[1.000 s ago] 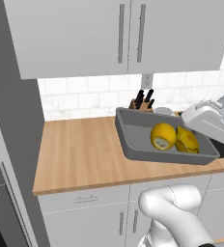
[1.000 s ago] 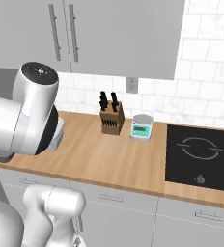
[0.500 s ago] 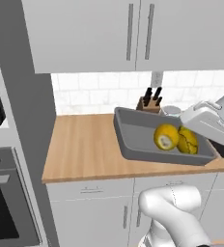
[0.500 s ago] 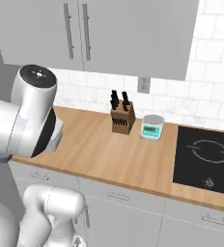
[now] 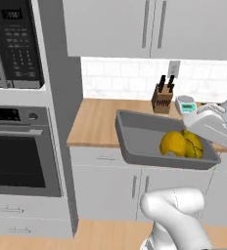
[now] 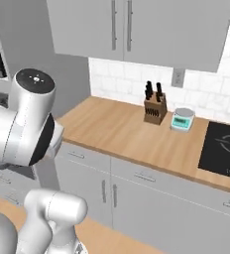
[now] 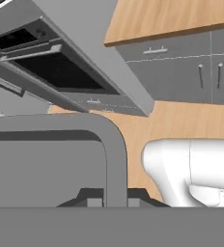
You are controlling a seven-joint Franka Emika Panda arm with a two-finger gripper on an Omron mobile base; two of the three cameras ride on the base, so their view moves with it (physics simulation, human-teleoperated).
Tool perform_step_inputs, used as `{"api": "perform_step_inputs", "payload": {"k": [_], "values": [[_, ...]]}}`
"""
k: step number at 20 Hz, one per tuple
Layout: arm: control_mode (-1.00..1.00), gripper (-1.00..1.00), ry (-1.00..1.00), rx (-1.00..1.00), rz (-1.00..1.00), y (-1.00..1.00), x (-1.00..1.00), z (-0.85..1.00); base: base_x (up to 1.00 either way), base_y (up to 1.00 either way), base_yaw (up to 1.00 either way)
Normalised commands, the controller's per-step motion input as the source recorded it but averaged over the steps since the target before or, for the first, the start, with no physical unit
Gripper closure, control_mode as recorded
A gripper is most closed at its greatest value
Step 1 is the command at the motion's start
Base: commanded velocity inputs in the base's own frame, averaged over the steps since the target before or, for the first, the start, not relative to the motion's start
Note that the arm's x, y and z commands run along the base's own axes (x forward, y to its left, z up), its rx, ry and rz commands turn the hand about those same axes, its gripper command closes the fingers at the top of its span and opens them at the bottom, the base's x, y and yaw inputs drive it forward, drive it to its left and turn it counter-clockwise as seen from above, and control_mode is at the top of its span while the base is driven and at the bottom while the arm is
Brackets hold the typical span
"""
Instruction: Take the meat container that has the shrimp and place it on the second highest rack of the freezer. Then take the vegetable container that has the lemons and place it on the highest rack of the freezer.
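Gripping the grey tray (image 5: 140, 141) at its right rim, the claw (image 7: 115, 197) is clamped on it; rigid but lopsided, lemons (image 5: 182, 144) may roll

A grey tray (image 5: 135, 141) is held in the air in front of the wooden surface (image 5: 101, 122), above the grey base cabinets (image 5: 110, 183). Two yellow lemons (image 5: 181, 144) are seen touching each other at its right end, just beside the white arm (image 5: 215, 124). A knife block (image 5: 162, 95) and a small scale (image 5: 186, 104) are set by the tiled wall. A wall oven (image 5: 20, 151) and a microwave (image 5: 12, 44) are seen at left.
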Motion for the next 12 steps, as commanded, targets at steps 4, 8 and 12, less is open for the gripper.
{"api": "perform_step_inputs", "payload": {"k": [4, 8, 12], "values": [[1.00, 1.00, 0.00, 0.00, 0.00, 0.00, 0.00, 0.00, 0.00, 0.00, 0.63], [1.00, 1.00, 0.00, 0.00, 0.00, 0.00, 0.00, 0.00, -0.02, 0.00, 0.69], [1.00, 1.00, 0.00, 0.00, 0.00, 0.00, 0.00, 0.00, -0.01, 0.00, 0.74]]}}
